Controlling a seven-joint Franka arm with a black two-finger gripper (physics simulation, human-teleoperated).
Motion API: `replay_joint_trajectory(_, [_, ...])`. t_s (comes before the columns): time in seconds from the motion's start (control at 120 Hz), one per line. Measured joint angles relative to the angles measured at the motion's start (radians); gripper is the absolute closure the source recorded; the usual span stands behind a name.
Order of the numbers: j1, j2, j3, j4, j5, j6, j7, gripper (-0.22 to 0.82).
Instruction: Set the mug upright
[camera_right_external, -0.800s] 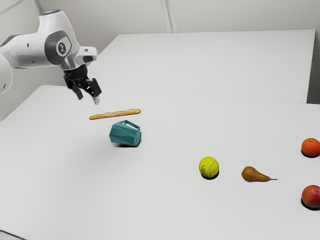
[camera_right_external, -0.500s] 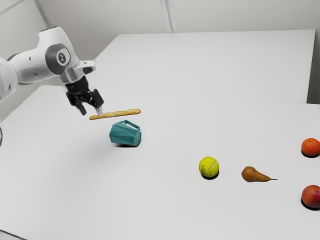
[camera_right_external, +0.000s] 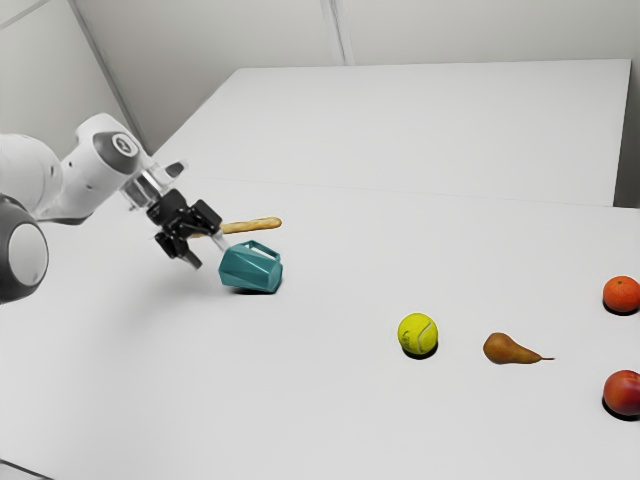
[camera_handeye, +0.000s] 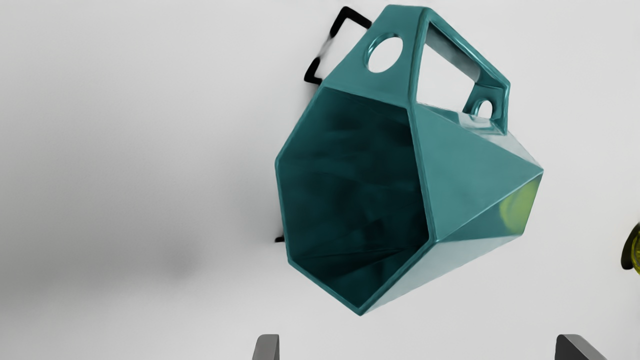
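Note:
In the exterior view my gripper (camera_right_external: 208, 254) is low over the table, just to the left of the teal mug (camera_right_external: 250, 268). The mug lies on its side with its handle upward and its base toward the exterior view's right. Looking from the hand, the wrist view has the mug's open mouth facing the camera, the faceted body of the mug (camera_handeye: 470, 175) behind it. My gripper (camera_handeye: 417, 347) is open in that view, its two fingertips wide apart with bare table between them; the mug lies beyond them.
A baguette (camera_right_external: 252, 226) lies behind the mug, partly hidden by the hand. Toward the exterior view's right are a tennis ball (camera_right_external: 418, 334), a pear (camera_right_external: 508, 349), an orange (camera_right_external: 622, 295) and a red fruit (camera_right_external: 625, 392), all on the white table (camera_right_external: 330, 410).
My hand has come down and toward the exterior view's right, from above and behind to close beside the mug, tilting on the way. The mug and the other things have stayed put.

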Motion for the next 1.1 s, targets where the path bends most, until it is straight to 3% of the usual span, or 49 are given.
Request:
replay_joint_trajectory(0.375, [0.014, 0.123, 0.000, 0.097, -0.158, -0.068, 0.038, 0.00])
replay_joint_trajectory(0.5, [0.006, 0.125, 0.000, 0.088, -0.186, -0.075, 0.046, 0.07])
replay_joint_trajectory(0.642, [-0.002, 0.123, 0.000, 0.075, -0.197, -0.076, 0.054, 0.20])
replay_joint_trajectory(0.85, [-0.001, 0.115, 0.000, 0.072, -0.202, -0.076, 0.063, 0.54])
replay_joint_trajectory(1.1, [-0.004, 0.090, -0.001, 0.056, -0.235, -0.080, 0.067, 0.72])
